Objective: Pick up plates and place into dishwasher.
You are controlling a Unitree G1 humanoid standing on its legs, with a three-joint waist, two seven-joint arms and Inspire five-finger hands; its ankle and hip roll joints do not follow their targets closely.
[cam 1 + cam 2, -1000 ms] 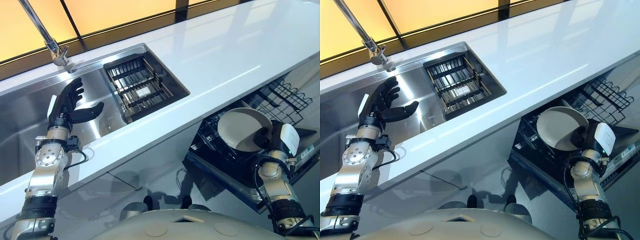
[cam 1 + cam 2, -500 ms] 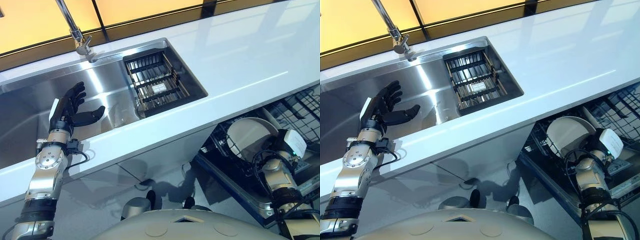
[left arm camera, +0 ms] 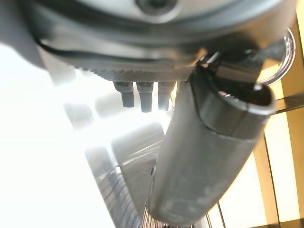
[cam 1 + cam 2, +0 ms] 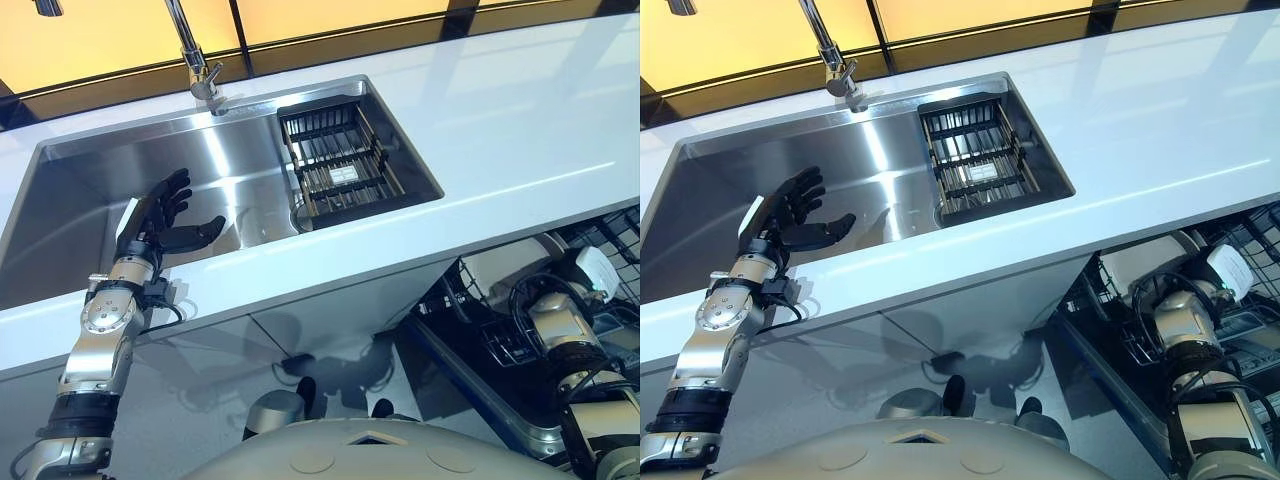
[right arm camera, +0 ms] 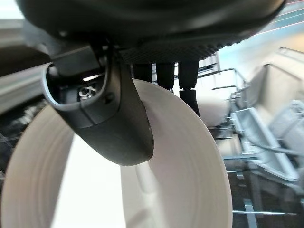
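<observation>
1. Plate [image 5: 190, 180]: white, pinched between thumb and fingers of right hand [image 5: 118, 109], low among the dishwasher rack [image 4: 610, 235] wires; seating apparently unfinished.
2. Left hand [image 4: 160, 220]: fingers spread, empty, above sink [image 4: 80, 200].
3. Further plates: another white dish partly visible in the rack.

I see a white countertop [image 4: 520, 120] running across in front of me, with a stainless steel sink [image 4: 90, 190] sunk into it. A black wire rack [image 4: 340, 165] sits in the sink's right end, and a chrome faucet [image 4: 195, 55] rises from the back edge beside it. Below the counter, a white plate [image 4: 1140, 268] stands in the dishwasher rack [image 4: 1250, 235].
</observation>
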